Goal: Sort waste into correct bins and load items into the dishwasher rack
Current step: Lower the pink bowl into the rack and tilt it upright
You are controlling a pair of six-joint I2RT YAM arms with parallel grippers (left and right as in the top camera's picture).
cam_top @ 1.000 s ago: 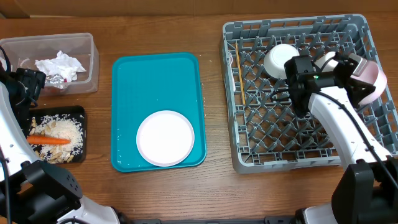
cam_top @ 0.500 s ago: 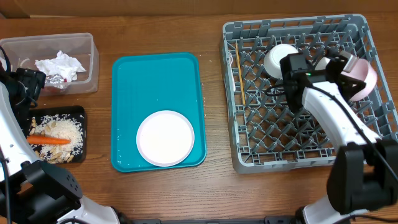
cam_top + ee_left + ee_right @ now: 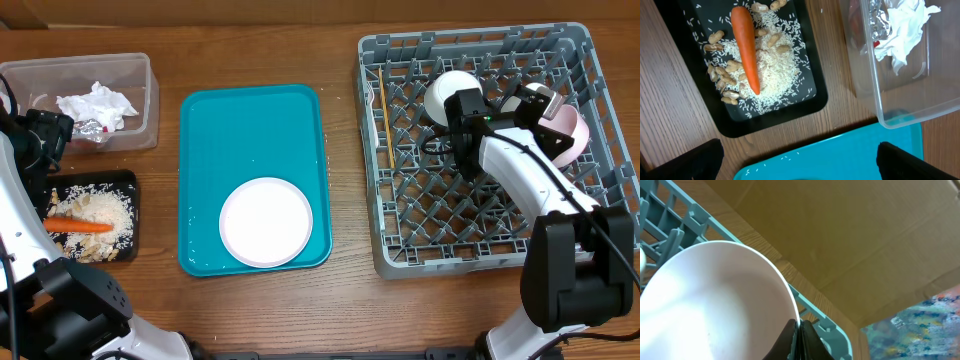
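Observation:
My right gripper [image 3: 799, 329] is shut on the rim of a pink bowl [image 3: 715, 300], holding it tilted over the far right of the grey dishwasher rack [image 3: 470, 265]; from overhead that bowl [image 3: 565, 135] hangs just right of the gripper [image 3: 535, 108]. A white bowl [image 3: 448, 92] and a chopstick [image 3: 382, 105] sit in the rack. A white plate [image 3: 266, 221] lies on the teal tray [image 3: 250, 120]. My left gripper [image 3: 800, 165] stands open and empty near the black tray. The carrot [image 3: 745, 47] lies on rice [image 3: 772, 75] in the black tray [image 3: 805, 107]. Napkins [image 3: 907, 25] and a wrapper [image 3: 880, 25] are in the clear tub [image 3: 890, 100].
Peanuts [image 3: 722, 82] are scattered among the rice. A few rice grains lie on the teal tray's corner [image 3: 785, 159]. A brown cardboard wall [image 3: 850, 240] stands behind the rack. Bare wooden table [image 3: 345, 180] separates the teal tray from the rack.
My right arm has carried the held bowl a little leftward over the rack. The left arm and everything on the left side have stayed still.

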